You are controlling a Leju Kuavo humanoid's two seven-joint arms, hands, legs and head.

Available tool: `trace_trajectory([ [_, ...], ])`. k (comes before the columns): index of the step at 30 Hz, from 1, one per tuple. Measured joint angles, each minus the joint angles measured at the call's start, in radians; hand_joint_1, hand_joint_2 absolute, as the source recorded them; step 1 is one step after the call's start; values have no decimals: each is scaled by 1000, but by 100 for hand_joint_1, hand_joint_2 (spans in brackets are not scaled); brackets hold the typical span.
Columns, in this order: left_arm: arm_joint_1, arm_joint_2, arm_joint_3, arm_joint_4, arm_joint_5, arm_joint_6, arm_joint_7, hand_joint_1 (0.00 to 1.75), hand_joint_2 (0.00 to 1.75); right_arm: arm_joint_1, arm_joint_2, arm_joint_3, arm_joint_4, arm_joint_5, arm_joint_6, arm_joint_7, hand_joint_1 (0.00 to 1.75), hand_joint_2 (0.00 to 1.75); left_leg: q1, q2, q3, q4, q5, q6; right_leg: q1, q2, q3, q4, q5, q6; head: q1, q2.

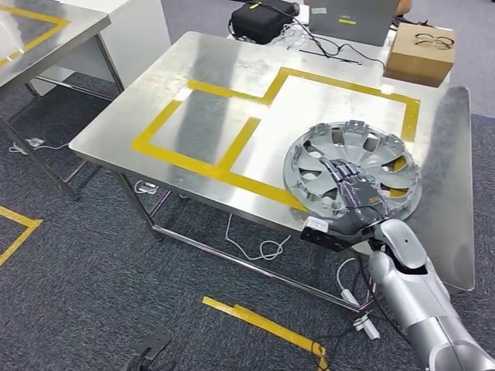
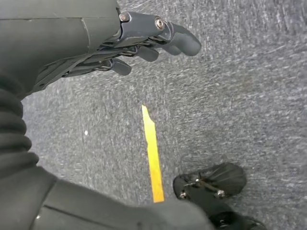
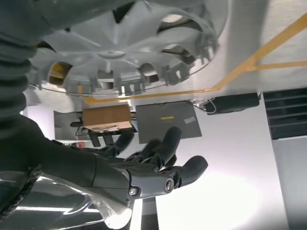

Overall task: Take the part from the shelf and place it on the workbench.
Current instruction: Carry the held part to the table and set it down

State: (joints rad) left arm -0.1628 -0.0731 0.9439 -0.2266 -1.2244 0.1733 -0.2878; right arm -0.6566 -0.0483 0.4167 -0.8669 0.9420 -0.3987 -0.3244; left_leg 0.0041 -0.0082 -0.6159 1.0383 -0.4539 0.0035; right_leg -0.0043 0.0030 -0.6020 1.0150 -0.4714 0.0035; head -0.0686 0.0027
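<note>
The part, a silver hubcap (image 1: 357, 139), lies flat on the steel workbench (image 1: 210, 127), at its near right inside the yellow tape outline. My right hand (image 1: 352, 193) hangs over the hubcap's near edge with its fingers spread and nothing in them. In the right wrist view the right hand (image 3: 152, 165) stands apart from the hubcap (image 3: 126, 43), with a gap between them. My left hand (image 2: 139, 40) hangs beside my body above the grey carpet, fingers stretched out and holding nothing.
A cardboard box (image 1: 420, 54) with glasses on it, a laptop (image 1: 350, 17) and a black bag (image 1: 260, 19) sit at the bench's far side. A second steel table (image 1: 35, 31) stands at the left. Cables (image 1: 263, 249) and yellow tape strips (image 1: 263, 321) lie on the floor.
</note>
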Motion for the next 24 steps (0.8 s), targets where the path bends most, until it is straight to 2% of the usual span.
trace_trajectory([
  [3, 0, -1, 1, 0, 1, 12, 5, 0, 0, 2, 5, 4, -14, -52, 17, -20, 0, 0, -1, 0, 3, -13, -1, 11, -1, -1, -3, -3, 0, 15, 0, 0],
  [5, 0, -1, 2, 0, 4, 23, 7, 0, 0, 6, 7, -1, -46, -131, 39, -46, 0, 0, 3, 1, 6, -20, 4, 22, -2, -1, -21, 30, -26, 25, 3, 0],
  [6, -1, -1, 2, 0, 7, 29, 7, 0, 0, 11, 6, -7, -70, -176, 50, -56, 0, 0, 5, 2, 7, -22, 6, 27, -3, -1, -44, 78, -54, 30, 4, 0],
  [8, 1, -1, 8, 0, 16, 41, 9, 0, 0, 29, 4, -25, -136, -255, 65, -66, 0, 0, 5, 3, 7, -21, 5, 31, -4, -1, -105, 214, -118, 37, 7, 0],
  [9, 2, -1, 13, 0, 23, 46, 12, 0, 0, 43, 1, -35, -175, -283, 69, -65, 0, 0, 5, 3, 7, -21, 5, 32, -5, -2, -129, 266, -134, 39, 6, 0],
  [10, 4, -1, 18, 0, 30, 48, 14, 0, 0, 56, -4, -45, -218, -303, 70, -61, 0, 0, 5, 3, 7, -21, 4, 32, -5, -2, -139, 285, -133, 40, 7, 0],
  [11, 7, -2, 24, 0, 37, 48, 17, 0, 0, 67, -11, -55, -262, -315, 71, -53, 0, 0, 5, 2, 8, -20, 4, 32, -6, -2, -130, 265, -113, 40, 7, 0],
  [13, 13, -3, 34, 0, 49, 47, 20, 0, 0, 87, -28, -78, -352, -332, 71, -39, 0, 0, 5, 1, 11, -20, 2, 30, -6, -3, -64, 130, -45, 35, 7, 0],
  [15, 21, -4, 46, 0, 59, 49, 20, 0, 0, 115, -44, -105, -449, -364, 65, -41, 0, 0, 2, 0, 12, -18, 0, 24, -2, -3, -1, 13, -7, 27, 6, 0],
  [16, 25, -4, 51, 0, 63, 50, 20, 0, 0, 134, -51, -120, -495, -382, 61, -45, 0, 0, 0, -1, 11, -17, 1, 20, 0, -3, 12, -8, -5, 24, 6, 0],
  [18, 33, -3, 60, 0, 68, 52, 20, 0, 0, 174, -65, -148, -577, -411, 55, -54, 0, 0, 0, -1, 11, -18, 2, 11, 1, -2, 16, -11, -4, 16, 5, 0],
  [20, 38, -2, 68, 0, 70, 52, 19, 0, 0, 199, -75, -168, -637, -423, 54, -57, 0, 0, 1, 0, 7, -3, -15, 1, -3, -3, 17, -15, 1, 4, 5, 0],
  [22, 41, -2, 74, 0, 72, 53, 18, 0, 0, 215, -80, -182, -682, -428, 53, -57, 0, 0, 4, 1, -26, 86, -74, -8, -7, -4, 18, -19, 4, -6, 1, 0],
  [24, 42, -2, 79, 0, 76, 53, 18, 0, 0, 233, -86, -191, -715, -429, 52, -57, 0, 0, 6, 2, -78, 223, -142, -14, -7, -5, 16, -19, 5, -9, -2, 0],
])
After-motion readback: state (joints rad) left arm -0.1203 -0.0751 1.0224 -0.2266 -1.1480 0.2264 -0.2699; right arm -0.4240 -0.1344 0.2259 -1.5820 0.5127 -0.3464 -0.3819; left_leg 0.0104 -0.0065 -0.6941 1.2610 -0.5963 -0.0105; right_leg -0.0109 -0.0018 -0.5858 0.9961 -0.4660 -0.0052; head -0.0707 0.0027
